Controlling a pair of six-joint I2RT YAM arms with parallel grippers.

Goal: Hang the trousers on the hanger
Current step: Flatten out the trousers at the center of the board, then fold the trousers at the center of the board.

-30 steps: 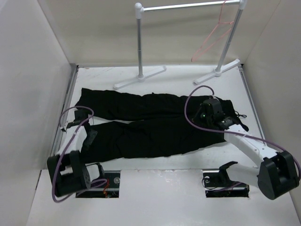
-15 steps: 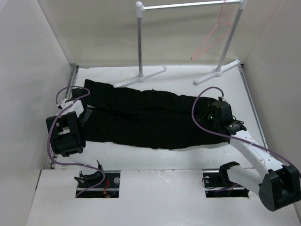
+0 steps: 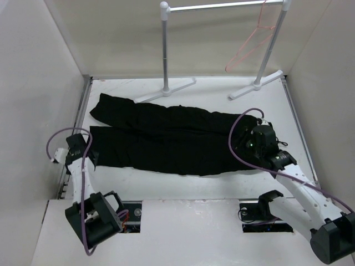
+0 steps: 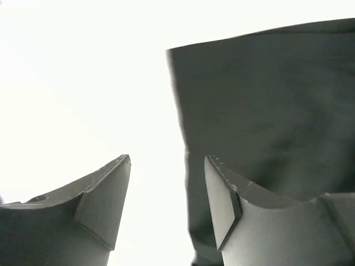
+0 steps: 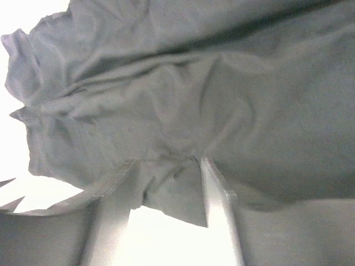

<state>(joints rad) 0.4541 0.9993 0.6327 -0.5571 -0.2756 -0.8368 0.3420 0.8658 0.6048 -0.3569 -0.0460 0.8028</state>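
The black trousers (image 3: 166, 138) lie flat across the table, leg ends at the left and waist at the right. The pink-orange wire hanger (image 3: 249, 47) hangs from the rail at the back right. My left gripper (image 3: 87, 155) is open and empty just left of the near leg's end. In the left wrist view the gripper (image 4: 167, 158) has the leg hem (image 4: 266, 100) behind its right finger. My right gripper (image 3: 249, 147) sits over the waist. In the right wrist view the gripper (image 5: 166, 160) is spread, with a puckered edge of the trousers (image 5: 211, 83) at the fingertips.
A grey metal rail rack (image 3: 222, 6) stands at the back, its white feet (image 3: 166, 91) on the table just beyond the trousers. White walls close in the left, right and back sides. Two cut-outs (image 3: 116, 213) lie in the near ledge.
The trousers were pulled straight and now lie flat. My left arm has risen a little and shifted slightly left by the near leg's end. My right gripper has shifted slightly nearer.
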